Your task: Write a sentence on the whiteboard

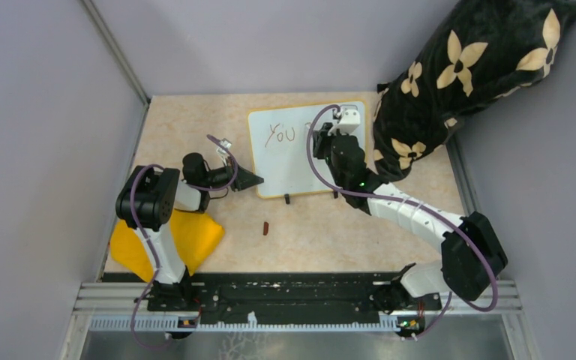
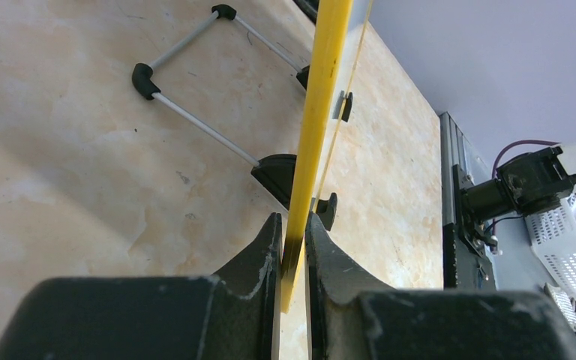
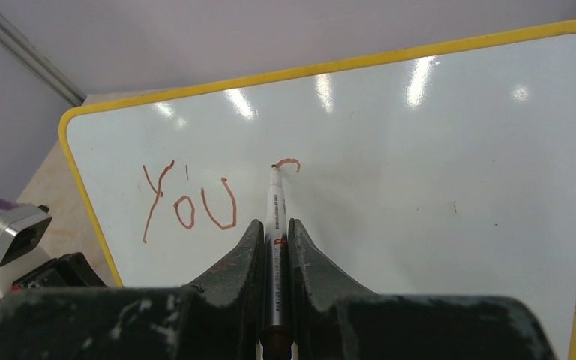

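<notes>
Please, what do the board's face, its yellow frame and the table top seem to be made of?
The board face looks like glossy coated sheet: lamp glare shows on it. The frame seems smooth plastic by its even colour, perhaps painted metal. The table top looks like matte laminate or stone, beige with pale veining.

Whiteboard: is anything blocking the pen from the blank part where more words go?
Nothing visible does. The right tool holds a thin grey marker, tip on the glossy yellow-framed whiteboard right of the reddish word "YOU"; beyond is bare.
</notes>
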Action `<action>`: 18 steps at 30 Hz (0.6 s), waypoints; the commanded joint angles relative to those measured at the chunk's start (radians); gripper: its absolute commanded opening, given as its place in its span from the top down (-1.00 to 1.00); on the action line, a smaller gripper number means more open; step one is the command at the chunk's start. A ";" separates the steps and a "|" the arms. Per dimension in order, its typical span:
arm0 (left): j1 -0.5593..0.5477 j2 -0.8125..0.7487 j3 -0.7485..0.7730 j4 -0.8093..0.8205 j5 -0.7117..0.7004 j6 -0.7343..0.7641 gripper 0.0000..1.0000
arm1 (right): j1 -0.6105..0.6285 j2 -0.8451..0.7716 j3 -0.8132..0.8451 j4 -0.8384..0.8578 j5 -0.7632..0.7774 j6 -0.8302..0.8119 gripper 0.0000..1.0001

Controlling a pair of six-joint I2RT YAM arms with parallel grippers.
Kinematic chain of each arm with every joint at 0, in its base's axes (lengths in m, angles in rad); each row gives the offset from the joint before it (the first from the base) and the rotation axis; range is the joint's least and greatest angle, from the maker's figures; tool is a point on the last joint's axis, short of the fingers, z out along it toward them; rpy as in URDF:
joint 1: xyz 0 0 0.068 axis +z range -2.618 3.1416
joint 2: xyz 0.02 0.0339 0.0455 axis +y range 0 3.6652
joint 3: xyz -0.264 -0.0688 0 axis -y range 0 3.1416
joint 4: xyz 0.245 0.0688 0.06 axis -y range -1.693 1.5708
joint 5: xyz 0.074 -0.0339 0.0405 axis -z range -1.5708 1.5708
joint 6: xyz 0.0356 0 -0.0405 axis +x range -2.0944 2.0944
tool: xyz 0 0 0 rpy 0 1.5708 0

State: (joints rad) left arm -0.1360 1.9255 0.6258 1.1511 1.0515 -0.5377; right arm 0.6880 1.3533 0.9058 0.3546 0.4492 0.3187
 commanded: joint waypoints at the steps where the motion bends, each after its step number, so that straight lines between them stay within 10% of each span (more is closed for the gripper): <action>1: -0.001 -0.016 -0.007 -0.025 -0.011 0.018 1.00 | -0.013 0.002 0.015 -0.004 -0.045 0.012 1.00; 18: -0.002 -0.015 -0.008 -0.035 -0.012 0.026 1.00 | -0.015 -0.105 -0.119 -0.040 0.021 0.006 1.00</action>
State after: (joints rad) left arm -0.1379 1.9255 0.6258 1.1503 1.0519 -0.5358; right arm 0.6880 1.2839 0.7906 0.3347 0.4046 0.3344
